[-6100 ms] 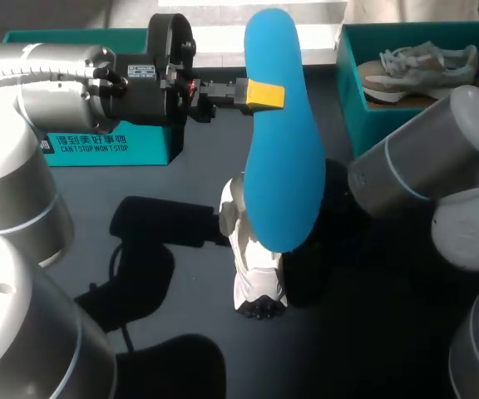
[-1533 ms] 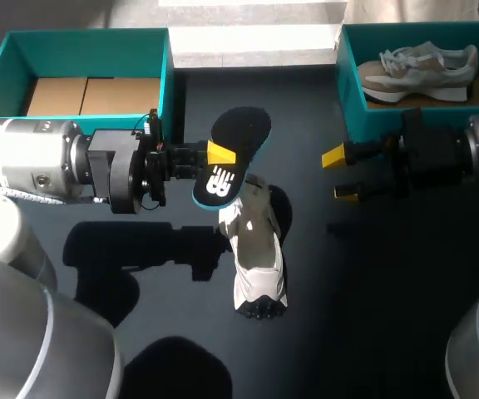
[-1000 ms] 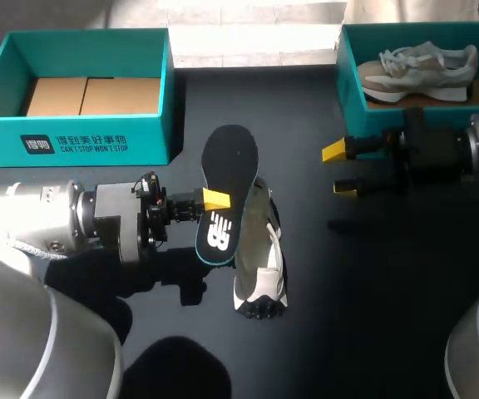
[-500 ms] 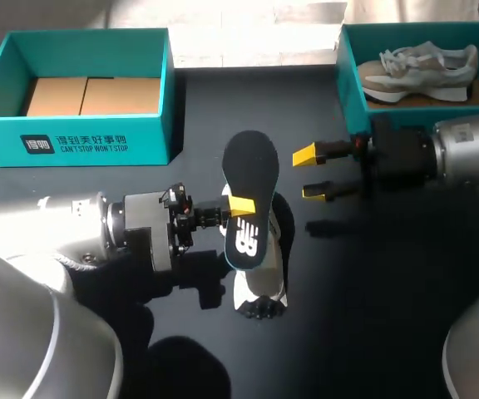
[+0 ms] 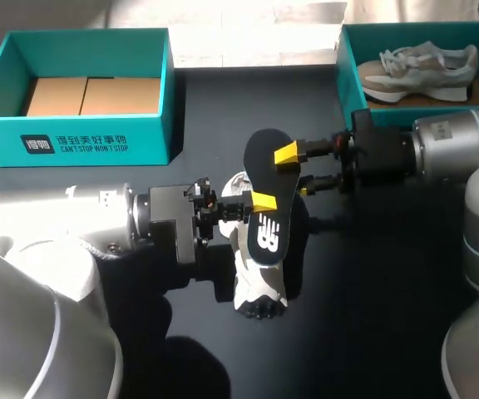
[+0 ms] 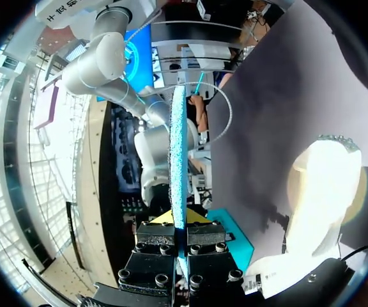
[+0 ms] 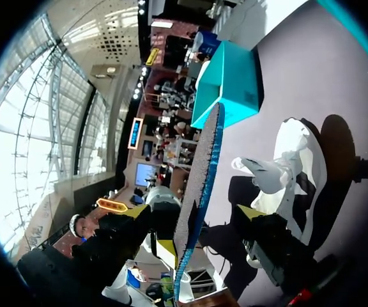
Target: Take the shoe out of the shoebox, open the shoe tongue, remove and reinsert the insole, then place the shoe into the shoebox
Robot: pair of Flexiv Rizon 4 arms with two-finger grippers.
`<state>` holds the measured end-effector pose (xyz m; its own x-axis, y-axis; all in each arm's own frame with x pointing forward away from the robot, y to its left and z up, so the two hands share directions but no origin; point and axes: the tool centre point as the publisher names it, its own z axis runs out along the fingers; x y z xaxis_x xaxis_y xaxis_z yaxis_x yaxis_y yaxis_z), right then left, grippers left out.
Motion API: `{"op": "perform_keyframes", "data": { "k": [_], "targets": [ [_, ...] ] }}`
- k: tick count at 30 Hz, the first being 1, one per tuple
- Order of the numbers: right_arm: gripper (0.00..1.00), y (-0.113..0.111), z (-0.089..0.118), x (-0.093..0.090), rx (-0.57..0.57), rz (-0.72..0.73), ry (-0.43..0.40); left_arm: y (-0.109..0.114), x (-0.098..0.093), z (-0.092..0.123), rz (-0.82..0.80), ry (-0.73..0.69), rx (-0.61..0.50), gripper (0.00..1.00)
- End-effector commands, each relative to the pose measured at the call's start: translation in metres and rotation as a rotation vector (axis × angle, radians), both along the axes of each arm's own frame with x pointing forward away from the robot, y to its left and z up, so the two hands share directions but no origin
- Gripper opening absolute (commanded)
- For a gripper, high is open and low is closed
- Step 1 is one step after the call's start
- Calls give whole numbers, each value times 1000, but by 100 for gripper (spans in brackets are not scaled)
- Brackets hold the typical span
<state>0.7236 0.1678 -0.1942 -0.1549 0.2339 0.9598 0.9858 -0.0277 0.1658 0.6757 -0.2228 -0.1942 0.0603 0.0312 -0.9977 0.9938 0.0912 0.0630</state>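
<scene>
A black insole with a blue edge hangs tilted over the white shoe, which lies on the dark table. My left gripper is shut on the insole's middle; the left wrist view shows the insole edge-on between that gripper's fingers, with the shoe off to one side. My right gripper comes in from the right and stands open, a yellow tip on each side of the insole's far end. In the right wrist view the insole runs between that gripper's fingers with gaps on both sides, and the shoe lies beyond it.
A teal shoebox with brown cardboard inside stands at the back left. A second teal box at the back right holds another pale shoe. The left box also shows in the right wrist view.
My left arm has lowered and turned the insole over the shoe. My right gripper has moved left until its fingers straddle the insole's far end, and they have narrowed slightly.
</scene>
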Motion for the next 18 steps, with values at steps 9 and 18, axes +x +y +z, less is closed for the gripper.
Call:
{"op": "perform_keyframes", "data": {
  "k": [9,18],
  "targets": [
    [16,3,2,-6,45,-15,-39,-8,1,4,-6,-4,-4,0],
    [0,3,0,-2,52,-14,-42,-4,-3,-2,-10,11,-1,0]
  ]
}}
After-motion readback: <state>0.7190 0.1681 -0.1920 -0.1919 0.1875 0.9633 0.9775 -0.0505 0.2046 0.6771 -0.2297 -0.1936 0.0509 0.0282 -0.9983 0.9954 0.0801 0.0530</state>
